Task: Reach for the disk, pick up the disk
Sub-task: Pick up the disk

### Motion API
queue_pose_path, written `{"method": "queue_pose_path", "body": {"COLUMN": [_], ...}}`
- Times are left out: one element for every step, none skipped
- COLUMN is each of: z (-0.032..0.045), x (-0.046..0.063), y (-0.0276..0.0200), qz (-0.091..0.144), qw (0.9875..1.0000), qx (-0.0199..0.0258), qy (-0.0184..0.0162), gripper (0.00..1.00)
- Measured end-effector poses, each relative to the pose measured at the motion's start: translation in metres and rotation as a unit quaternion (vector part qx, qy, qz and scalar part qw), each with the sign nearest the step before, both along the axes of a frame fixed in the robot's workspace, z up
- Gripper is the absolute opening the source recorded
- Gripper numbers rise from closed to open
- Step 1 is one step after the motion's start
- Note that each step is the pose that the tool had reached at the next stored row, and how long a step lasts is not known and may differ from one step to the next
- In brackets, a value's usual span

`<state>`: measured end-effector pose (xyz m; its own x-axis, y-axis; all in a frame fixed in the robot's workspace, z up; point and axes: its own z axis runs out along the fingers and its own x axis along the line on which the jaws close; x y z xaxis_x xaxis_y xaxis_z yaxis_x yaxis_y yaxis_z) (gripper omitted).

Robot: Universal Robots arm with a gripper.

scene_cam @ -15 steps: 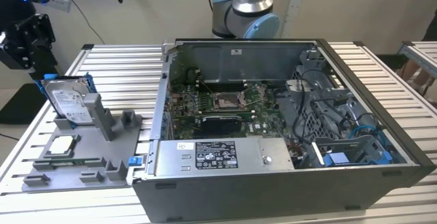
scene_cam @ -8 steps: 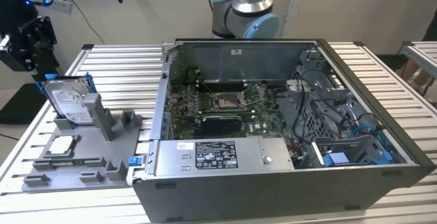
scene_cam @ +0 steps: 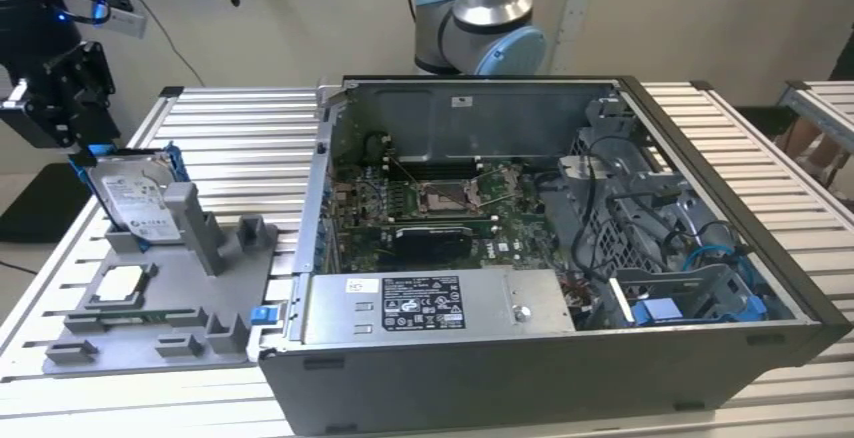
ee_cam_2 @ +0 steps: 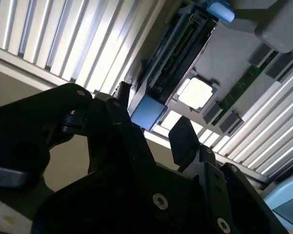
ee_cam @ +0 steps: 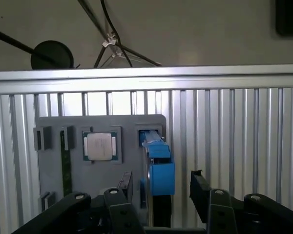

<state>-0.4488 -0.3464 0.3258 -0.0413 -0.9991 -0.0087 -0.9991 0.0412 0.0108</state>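
The disk (scene_cam: 134,201) stands on edge in a slot of the grey holder (scene_cam: 147,343) at the exterior view's left, silver with a white label and a blue bracket. My black gripper (scene_cam: 86,154) hangs just above its upper corner. In both wrist views the disk shows edge-on, with the blue bracket end (ee_cam: 161,173) (ee_cam_2: 147,110) closest. My gripper (ee_cam: 162,190) (ee_cam_2: 154,119) is open. One of its fingers (ee_cam: 125,187) stands on each side of the bracket, with a gap showing on both sides.
A small square silver chip (scene_cam: 123,280) (ee_cam: 101,146) (ee_cam_2: 196,92) lies in the holder beside the disk. The open computer case (scene_cam: 534,258) stands to the exterior view's right of the holder. Slatted metal table (scene_cam: 240,158) lies underneath. A second robot base (scene_cam: 477,28) rises behind the case.
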Motion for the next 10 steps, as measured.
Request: {"method": "queue_pose_path", "body": {"z": [-0.0018, -0.0034, -0.0050, -0.0067, -0.0083, -0.0098, -0.0112, -0.0128, -0.0145, -0.0162], "x": [0.000, 0.000, 0.000, 0.000, 0.000, 0.000, 0.000, 0.000, 0.000, 0.000], "y": [0.0000, 0.0000, 0.0000, 0.0000, 0.0000, 0.0000, 0.0000, 0.0000, 0.0000, 0.0000], "qz": [0.001, 0.002, 0.003, 0.004, 0.005, 0.006, 0.007, 0.008, 0.008, 0.009], "qw": [1.0000, 1.0000, 1.0000, 1.0000, 1.0000, 1.0000, 1.0000, 1.0000, 1.0000, 1.0000], "qx": [0.0000, 0.0000, 0.0000, 0.0000, 0.0000, 0.0000, 0.0000, 0.0000, 0.0000, 0.0000], "qy": [0.0000, 0.0000, 0.0000, -0.0001, -0.0004, -0.0009, -0.0015, -0.0021, -0.0026, -0.0027], "gripper": [1.00, 1.00, 1.00, 1.00, 1.00, 1.00, 1.00, 1.00, 1.00, 1.00]}}
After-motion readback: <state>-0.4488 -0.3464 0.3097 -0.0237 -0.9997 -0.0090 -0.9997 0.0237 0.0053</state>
